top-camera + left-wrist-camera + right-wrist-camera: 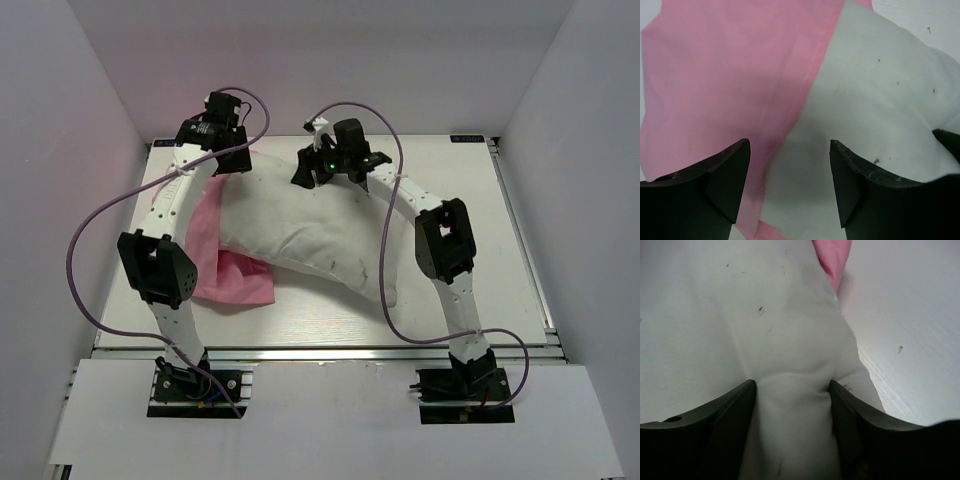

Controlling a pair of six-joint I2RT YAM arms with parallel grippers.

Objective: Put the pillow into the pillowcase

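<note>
Pillow (310, 235) is lying atop pillowcase (225, 270). Right pincer (792, 385) is straddling a pillow fold. Left pincer (790, 145) is hovering wide over both.

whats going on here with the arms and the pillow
Two robot arms are getting a white pillow into a pink pillowcase. The right gripper straddles a fold at the pillow's far edge. The left gripper hovers open where pillowcase meets pillow, holding nothing. Most of the pillow lies uncovered, the case crumpled at its left end.

Table (515, 240): your white worktop, metal-framed.
On it: pillow (300, 225) mid-table; pink pillowcase (228, 275) at its left end.
</note>
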